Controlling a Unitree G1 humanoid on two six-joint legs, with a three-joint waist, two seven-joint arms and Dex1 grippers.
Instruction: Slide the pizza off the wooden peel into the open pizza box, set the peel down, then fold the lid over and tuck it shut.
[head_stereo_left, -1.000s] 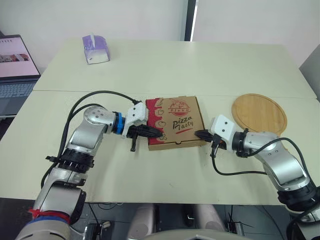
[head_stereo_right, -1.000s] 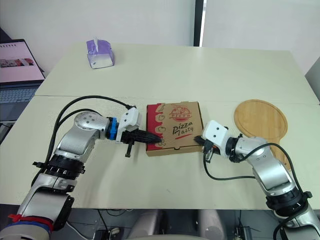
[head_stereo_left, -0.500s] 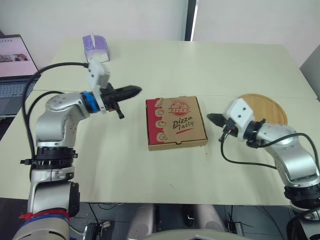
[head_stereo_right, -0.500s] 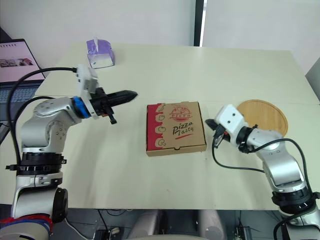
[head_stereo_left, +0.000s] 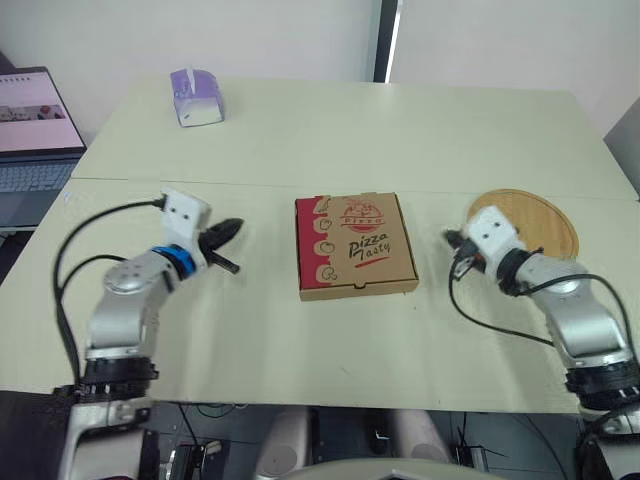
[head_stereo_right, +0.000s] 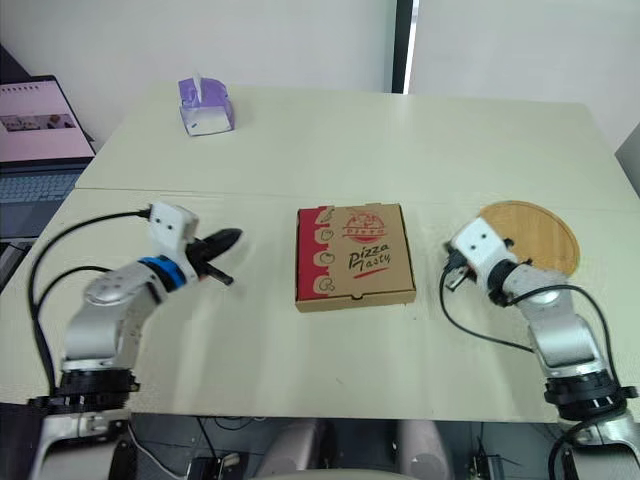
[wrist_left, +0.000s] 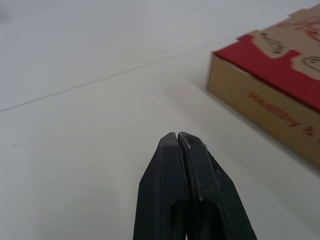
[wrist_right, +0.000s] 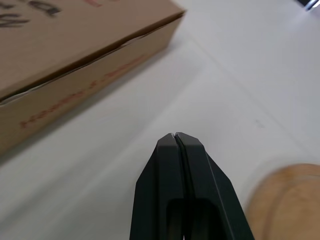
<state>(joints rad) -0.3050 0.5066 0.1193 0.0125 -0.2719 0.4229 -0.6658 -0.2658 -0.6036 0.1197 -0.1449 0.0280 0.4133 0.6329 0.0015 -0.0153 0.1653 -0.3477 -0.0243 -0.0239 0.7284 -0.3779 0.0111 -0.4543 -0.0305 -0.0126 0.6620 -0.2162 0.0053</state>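
1. Pizza box lies mid-table, lid down flat.
2. Wooden peel lies flat at the box's 3 o'clock, apart from it.
3. Left gripper is at the box's 9 o'clock, apart, fingers clenched together, empty.
4. Right gripper is between box and peel, fingers clenched together, empty.
5. Tissue box is at 11 o'clock, well apart.

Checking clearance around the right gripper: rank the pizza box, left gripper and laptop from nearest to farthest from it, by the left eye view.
1. pizza box, just left of the right gripper.
2. left gripper, past the box, farther left.
3. laptop, beyond the left edge of the table.
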